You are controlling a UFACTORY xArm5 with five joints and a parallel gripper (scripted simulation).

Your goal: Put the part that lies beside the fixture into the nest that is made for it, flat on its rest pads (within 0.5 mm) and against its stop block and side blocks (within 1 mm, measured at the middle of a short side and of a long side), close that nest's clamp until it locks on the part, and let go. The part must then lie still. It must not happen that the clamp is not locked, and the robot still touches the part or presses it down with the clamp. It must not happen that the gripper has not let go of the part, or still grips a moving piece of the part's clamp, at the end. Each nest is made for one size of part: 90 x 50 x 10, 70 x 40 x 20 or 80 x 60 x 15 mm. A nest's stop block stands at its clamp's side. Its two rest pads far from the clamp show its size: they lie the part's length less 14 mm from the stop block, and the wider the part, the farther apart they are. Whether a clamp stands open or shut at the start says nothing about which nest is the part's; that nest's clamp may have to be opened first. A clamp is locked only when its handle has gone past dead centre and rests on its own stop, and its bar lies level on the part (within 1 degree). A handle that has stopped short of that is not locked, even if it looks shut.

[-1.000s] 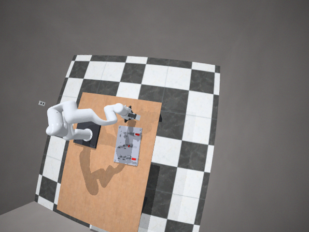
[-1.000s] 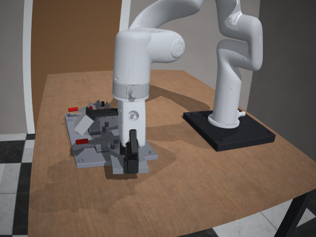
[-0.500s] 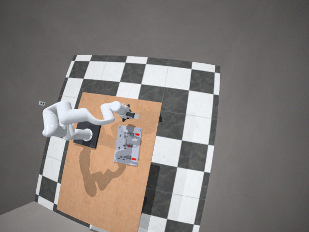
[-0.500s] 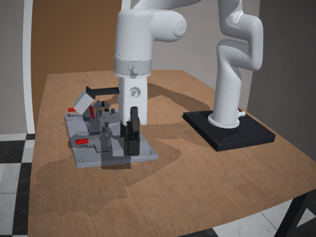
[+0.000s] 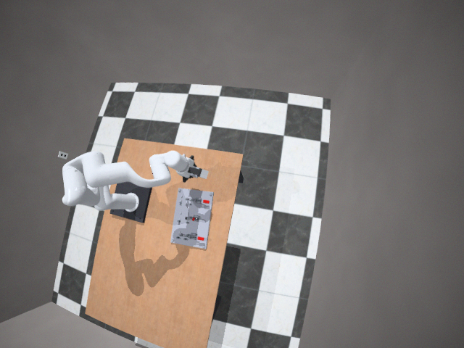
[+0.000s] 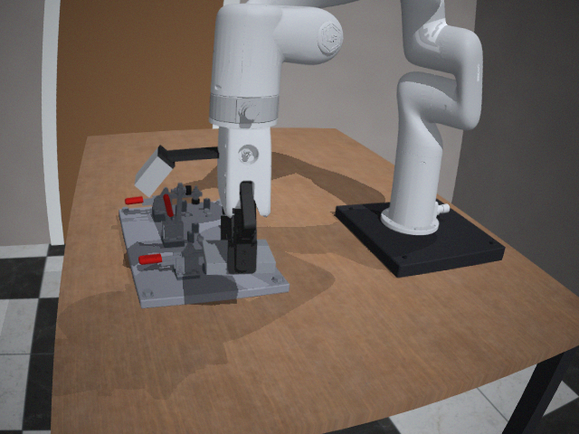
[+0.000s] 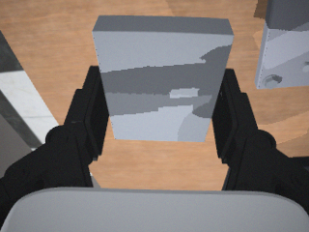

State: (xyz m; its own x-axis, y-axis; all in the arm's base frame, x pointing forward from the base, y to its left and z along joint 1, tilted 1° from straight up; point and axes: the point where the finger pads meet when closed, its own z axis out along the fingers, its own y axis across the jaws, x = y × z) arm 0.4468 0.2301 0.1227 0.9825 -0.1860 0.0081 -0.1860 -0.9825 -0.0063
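Gripper (image 5: pixel 188 169) (image 6: pixel 242 254) (image 7: pixel 160 86) with black metal-like fingers is closed on the part (image 6: pixel 214 257) (image 7: pixel 159 106), a flat grey rectangular block which looks like metal. In the wrist view, one finger stands against each of two opposite sides of the block, and its broad face lies between them. The part is held in the air, beside the end of the fixture and above the brown wood-look surface (image 5: pixel 175 292) (image 6: pixel 374 350) (image 7: pixel 159 169); it is not in any nest.

The fixture (image 5: pixel 175 225) (image 6: pixel 161 294) (image 7: pixel 285 53), a grey rectangular plate with small dark grey blocks and clamps on it, rests on the surface. In the wrist view, its corner appears on the right, apart from the part.

Three clamps carry red handle grips. The grip nearest to the gripper (image 5: pixel 206 201) (image 6: pixel 149 259) lies about level, and the far grip (image 5: pixel 201 238) (image 6: pixel 133 200) also lies low. The middle grip (image 5: pixel 193 219) (image 6: pixel 167 205) stands steeply, a little tilted. If any clamp is locked, I cannot tell from these pictures.

The white smooth rounded arm (image 5: pixel 112 174) (image 6: pixel 247 56) stands on a black rectangular base plate (image 5: pixel 144 219) (image 6: pixel 404 270), and its gripper points downward.
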